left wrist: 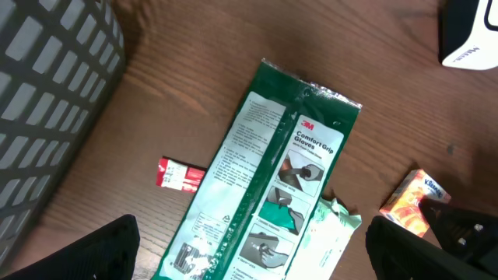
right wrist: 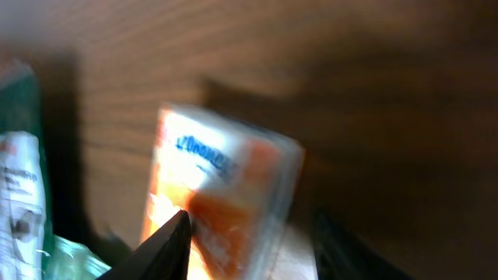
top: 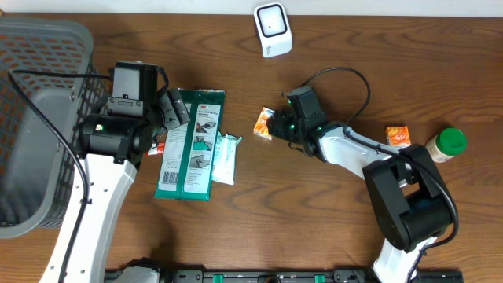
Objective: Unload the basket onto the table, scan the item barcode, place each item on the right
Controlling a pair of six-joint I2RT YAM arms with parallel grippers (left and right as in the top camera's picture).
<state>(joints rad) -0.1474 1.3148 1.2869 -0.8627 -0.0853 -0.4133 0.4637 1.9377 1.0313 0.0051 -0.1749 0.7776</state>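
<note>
Clearance: bare table (top: 409, 55) runs from the orange tissue pack (top: 263, 123) at centre to the one scanner (top: 273, 30) at the far edge. The right gripper (top: 276, 124) is spread around that pack, not pinching. The left gripper (top: 174, 110) hangs wide above one gloves pack (top: 192, 149), beside one white-green pouch (top: 226, 157) and one red packet (left wrist: 180, 175). One basket (top: 47, 39) fills the left edge. A second orange pack (top: 398, 136) and one green-lidded jar (top: 448, 145) stand to the right.

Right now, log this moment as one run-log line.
left gripper: jaws open, empty, near gloves pack | right gripper: jaws open around orange packet, contact unclear | white scanner: on table, apart from packet
</note>
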